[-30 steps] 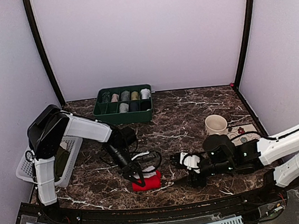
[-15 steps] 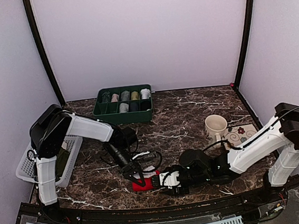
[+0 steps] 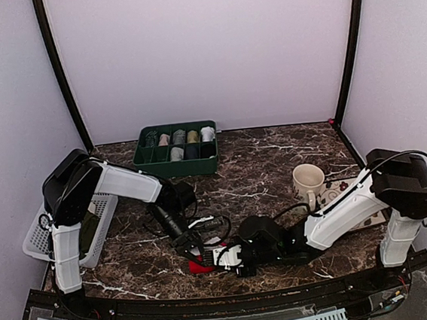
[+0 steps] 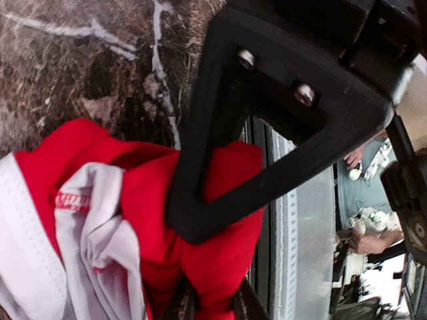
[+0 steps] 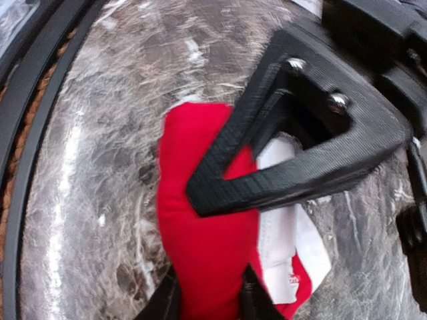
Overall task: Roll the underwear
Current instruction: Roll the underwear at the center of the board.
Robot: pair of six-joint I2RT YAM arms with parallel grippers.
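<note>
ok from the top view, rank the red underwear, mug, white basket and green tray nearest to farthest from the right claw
1. red underwear, front centre, right at the right claw.
2. mug, back right, and white basket, far left: too close to call.
3. green tray, at the table's back edge, farthest.

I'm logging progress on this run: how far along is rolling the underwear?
Done: the red underwear is already bunched into a short roll near the front of the marble table. In hand: the left gripper is clamped on one side and the right gripper has its fingers around the other. Left: white waistband fabric pokes out loosely, so the roll probably needs tightening or tucking before release.
</note>
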